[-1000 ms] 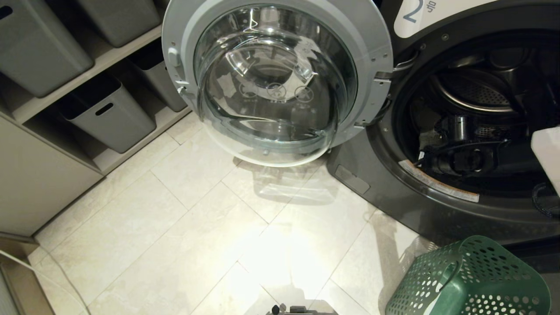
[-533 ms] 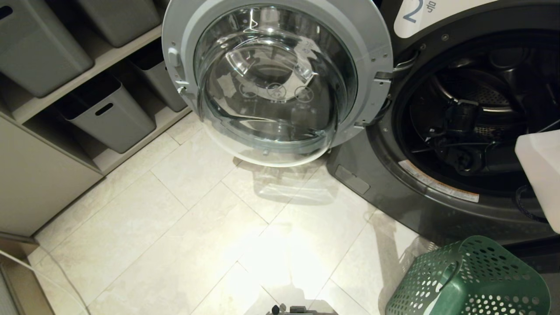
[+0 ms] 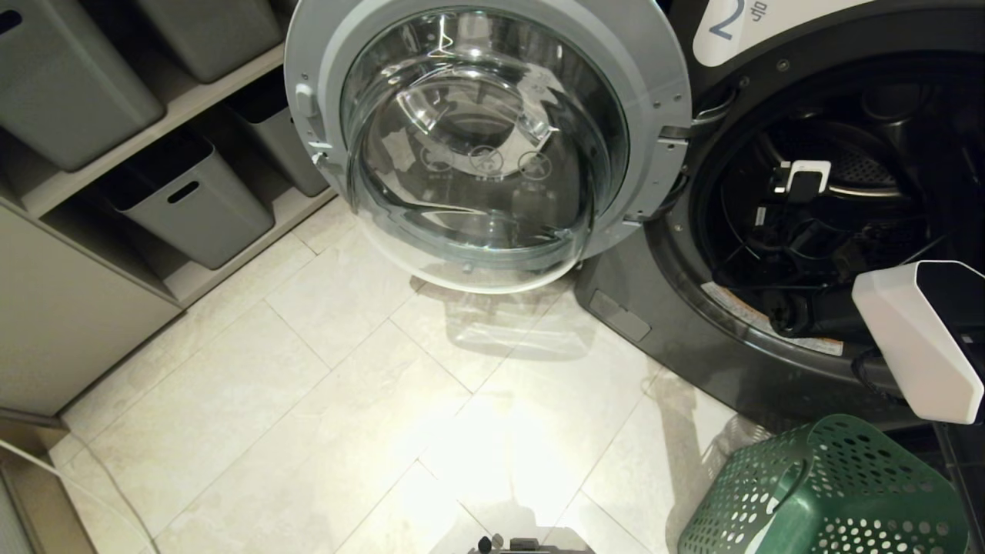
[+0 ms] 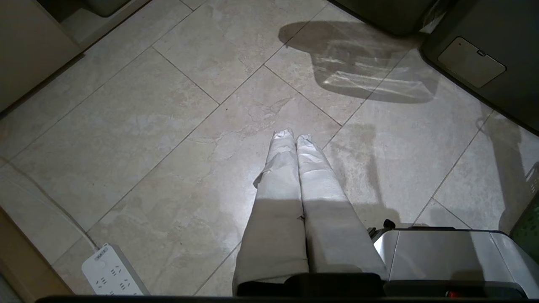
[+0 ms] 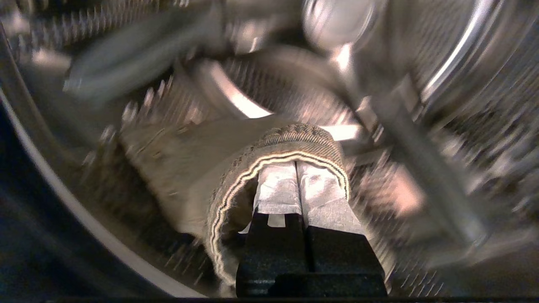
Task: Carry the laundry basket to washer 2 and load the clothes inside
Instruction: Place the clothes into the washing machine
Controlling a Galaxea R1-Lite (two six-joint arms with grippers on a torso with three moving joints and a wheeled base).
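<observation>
While washer 2 (image 3: 769, 323) stands with its round glass door (image 3: 485, 138) swung wide toward the robot's left, the right arm (image 3: 916, 338) reaches into the dark drum opening, its white casing crossing the lower rim of the opening in the head view. In the right wrist view the right hand (image 5: 297, 181) is inside the perforated steel drum (image 5: 421, 63), its two tape-wrapped fingers (image 5: 278, 189) pressed together, and the clothes (image 5: 236, 176), a grey-beige patterned fabric with a striped hem, are draped over and around the fingertips; the blur makes it unclear whether the cloth is pinched between them or only hangs on them. The laundry basket (image 3: 823, 492), dark green and full of holes, sits on the tiled floor (image 3: 308, 400) just in front of the washer, at the robot's right. The left hand (image 4: 293, 136) hangs above the floor tiles with its wrapped fingers touching each other and nothing between them. A white power strip (image 4: 110, 271) lies on the floor near it. Grey storage bins (image 3: 185, 200) fill the shelves to the robot's left.
</observation>
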